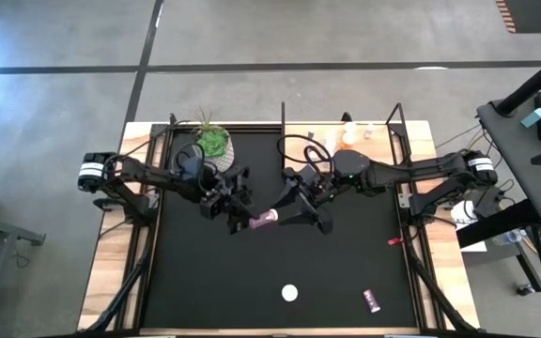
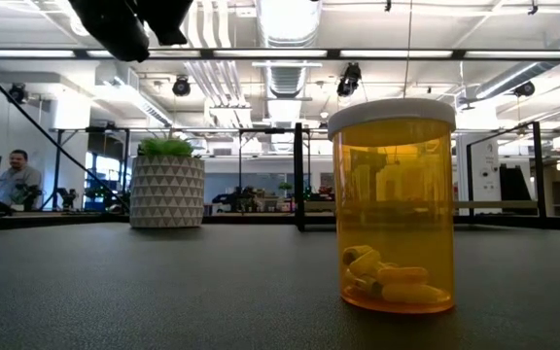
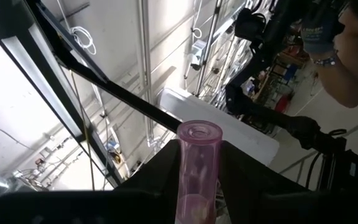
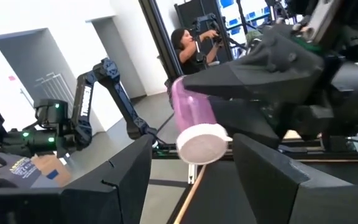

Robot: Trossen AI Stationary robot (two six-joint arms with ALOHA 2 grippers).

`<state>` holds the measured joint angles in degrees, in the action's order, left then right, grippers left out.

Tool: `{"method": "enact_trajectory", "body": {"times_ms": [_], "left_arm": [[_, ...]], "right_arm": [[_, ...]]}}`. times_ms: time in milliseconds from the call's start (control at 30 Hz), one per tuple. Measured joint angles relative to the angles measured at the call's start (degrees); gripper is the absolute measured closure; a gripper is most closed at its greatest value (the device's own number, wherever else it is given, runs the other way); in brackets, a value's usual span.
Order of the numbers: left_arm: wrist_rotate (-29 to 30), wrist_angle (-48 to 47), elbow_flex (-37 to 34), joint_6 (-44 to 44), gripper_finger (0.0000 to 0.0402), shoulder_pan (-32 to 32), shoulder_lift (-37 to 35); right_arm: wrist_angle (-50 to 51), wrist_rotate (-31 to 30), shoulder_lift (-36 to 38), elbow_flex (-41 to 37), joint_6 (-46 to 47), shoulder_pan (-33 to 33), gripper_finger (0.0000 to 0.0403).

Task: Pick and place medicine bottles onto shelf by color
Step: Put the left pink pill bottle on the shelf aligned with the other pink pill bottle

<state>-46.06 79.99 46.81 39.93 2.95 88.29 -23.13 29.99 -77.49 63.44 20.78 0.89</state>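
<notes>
Left gripper (image 1: pixel 242 219): I see it clamped tight on the pink bottle (image 1: pixel 264 221), held above mid-mat.
Right gripper (image 1: pixel 301 211): fingers part-spread, just at the bottle's capped end; from the right wrist the white cap (image 4: pixel 202 144) faces me between the two fingers, and I cannot tell if they touch it.
Bottle axis: from above it lies about level, long axis running 8 to 2 o'clock, cap end toward 2, base inside the left fingers.
Other bottles: orange bottle (image 2: pixel 394 204) upright on the mat; a white cap (image 1: pixel 290 293) at 6 o'clock; a magenta one (image 1: pixel 372 300) lying at 5 o'clock.
Surface: black mat (image 1: pixel 205 282) on a wood table; shelf (image 1: pixel 364 132) at 1 o'clock, plant pot (image 1: pixel 214 145) at 11.
Room: grey floor, ceiling ducts.
View differences: only the low view shows pills in the orange bottle and a person (image 2: pixel 13 176) far off; the right wrist shows another person (image 4: pixel 191 46).
</notes>
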Motion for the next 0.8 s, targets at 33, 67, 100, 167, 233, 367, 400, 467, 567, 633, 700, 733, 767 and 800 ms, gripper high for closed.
{"method": "enact_trajectory", "body": {"times_ms": [33,67,100,167,233,367,400,467,567,633,700,733,767,800], "left_arm": [[0.00,0.00,0.07,-0.04,0.0324,0.06,0.00],[0.02,0.02,0.14,-0.06,0.0324,0.11,0.00],[0.02,0.04,0.17,-0.07,0.0324,0.11,0.00],[0.02,0.00,0.17,-0.09,0.0324,0.10,0.00],[0.03,0.02,0.15,-0.09,0.0324,0.12,0.00],[0.20,0.01,0.26,-0.14,0.0324,0.47,0.00],[0.28,0.04,0.26,-0.16,0.0324,0.49,0.00],[0.34,0.04,0.26,-0.41,0.0324,0.49,-0.02],[0.36,0.01,0.26,-0.43,0.0324,0.50,-0.02],[0.63,0.02,0.26,-0.42,0.0324,0.58,-0.02],[1.45,0.00,0.34,-0.44,0.0324,0.87,-0.02],[1.71,0.00,0.47,-0.47,0.0324,1.15,-0.02],[1.92,-0.06,0.60,-0.53,0.0324,1.39,-0.02],[2.04,-0.49,0.74,-0.51,0.0324,1.58,-0.04]], "right_arm": [[-0.12,0.01,0.02,0.00,0.00,0.02,0.0188],[-0.19,0.01,0.02,0.00,0.00,0.02,0.0188],[-0.17,0.01,0.01,0.00,0.00,0.02,0.0188],[-0.19,0.01,0.00,0.00,-0.01,0.01,0.0188],[-0.35,0.01,0.00,0.00,0.00,0.02,0.0188],[-0.66,-0.01,0.00,0.00,0.10,0.00,0.0188],[-1.04,-0.03,0.00,0.00,0.17,0.00,0.0188],[-1.68,-0.16,0.00,0.00,0.20,0.00,0.0188],[-2.09,-0.14,0.00,0.00,0.20,0.00,0.0188],[-2.10,-0.17,0.00,0.00,0.20,0.00,0.0188],[-2.10,-0.25,0.00,0.00,0.11,-0.02,0.0188],[-2.12,-0.45,0.00,0.00,0.02,-0.02,0.0188],[-2.16,-0.63,0.00,0.00,0.02,-0.06,0.0188],[-2.15,-0.95,0.00,0.00,0.01,-0.07,0.0188]]}}
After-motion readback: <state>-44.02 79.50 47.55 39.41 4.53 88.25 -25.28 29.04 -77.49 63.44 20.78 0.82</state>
